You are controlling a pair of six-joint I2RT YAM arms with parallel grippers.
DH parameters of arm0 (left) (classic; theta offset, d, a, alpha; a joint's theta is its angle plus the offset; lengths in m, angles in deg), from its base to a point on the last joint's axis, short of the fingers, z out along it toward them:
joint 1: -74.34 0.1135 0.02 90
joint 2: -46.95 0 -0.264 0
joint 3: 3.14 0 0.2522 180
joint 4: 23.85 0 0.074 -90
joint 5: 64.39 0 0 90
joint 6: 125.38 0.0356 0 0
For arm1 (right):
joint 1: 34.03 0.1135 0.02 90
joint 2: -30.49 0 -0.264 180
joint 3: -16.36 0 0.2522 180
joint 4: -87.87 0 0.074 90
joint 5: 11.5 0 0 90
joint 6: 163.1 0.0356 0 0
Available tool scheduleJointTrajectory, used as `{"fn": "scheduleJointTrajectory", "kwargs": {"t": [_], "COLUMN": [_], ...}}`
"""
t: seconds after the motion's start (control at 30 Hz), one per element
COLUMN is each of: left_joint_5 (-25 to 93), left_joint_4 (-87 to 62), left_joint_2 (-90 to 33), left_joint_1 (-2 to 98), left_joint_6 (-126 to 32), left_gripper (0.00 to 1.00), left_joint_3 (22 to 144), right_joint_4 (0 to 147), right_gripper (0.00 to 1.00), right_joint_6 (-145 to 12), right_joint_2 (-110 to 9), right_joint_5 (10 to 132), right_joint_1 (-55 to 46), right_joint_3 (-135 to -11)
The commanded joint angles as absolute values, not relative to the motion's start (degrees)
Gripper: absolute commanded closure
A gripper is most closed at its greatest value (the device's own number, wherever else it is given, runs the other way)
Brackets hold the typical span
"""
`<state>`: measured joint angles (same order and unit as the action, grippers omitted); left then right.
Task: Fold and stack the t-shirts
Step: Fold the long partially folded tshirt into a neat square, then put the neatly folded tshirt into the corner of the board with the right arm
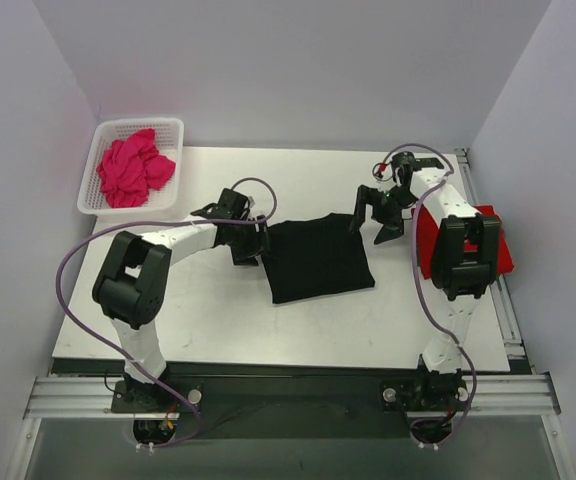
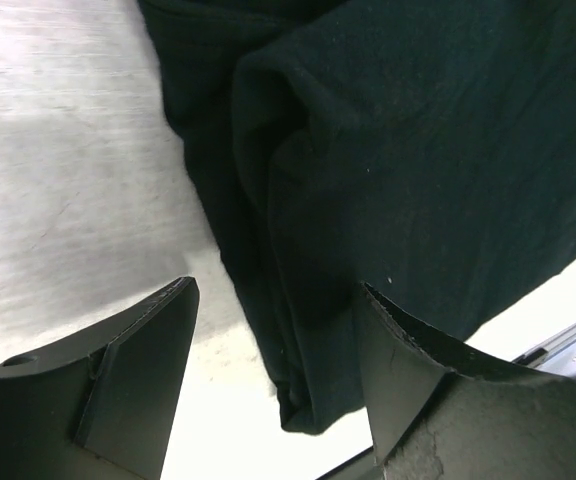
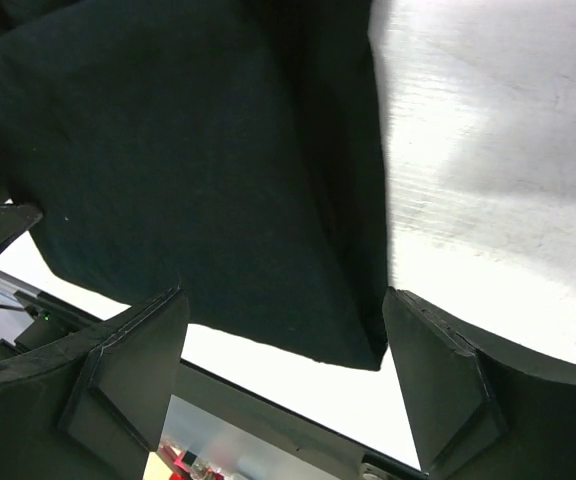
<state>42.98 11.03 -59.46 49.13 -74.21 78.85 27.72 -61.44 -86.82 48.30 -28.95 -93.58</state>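
A black t-shirt lies folded into a rough square in the middle of the table. My left gripper is open at its left edge, jaws astride the folded edge. My right gripper is open just above its far right corner. A bright red t-shirt lies at the right table edge, mostly hidden under the right arm. A magenta-pink t-shirt is crumpled in the white mesh basket at the far left.
The basket stands on the table's far left corner. A metal rail runs along the near edge by the arm bases. Grey walls close in left, right and back.
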Motion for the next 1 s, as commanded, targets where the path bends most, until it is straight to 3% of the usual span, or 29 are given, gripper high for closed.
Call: {"fn": "scheduleJointTrajectory", "kwargs": {"t": [0.0,0.2,0.73,0.97], "left_joint_5": [42.5,41.6,43.3,44.0], "left_joint_4": [7.4,10.1,10.5,10.6], "left_joint_2": [-60.5,-62.8,-66.5,-67.6], "left_joint_1": [48.3,48.3,48.4,48.4], "left_joint_6": [-74.6,-74.1,-73.5,-73.1], "left_gripper": [0.27,0.34,0.83,0.89], "left_joint_3": [79.4,80.9,79.9,79.4], "right_joint_4": [28.9,30.5,38.3,42.4], "right_gripper": [0.2,0.19,0.21,0.21], "right_joint_6": [-64.0,-64.4,-65.0,-66.1], "right_joint_2": [-84.4,-86.8,-92.0,-94.2], "right_joint_5": [45.3,43.9,38.8,36.5], "right_joint_1": [-30.3,-31.7,-32.5,-32.9], "right_joint_3": [-91.9,-91.4,-88.4,-87.2]}}
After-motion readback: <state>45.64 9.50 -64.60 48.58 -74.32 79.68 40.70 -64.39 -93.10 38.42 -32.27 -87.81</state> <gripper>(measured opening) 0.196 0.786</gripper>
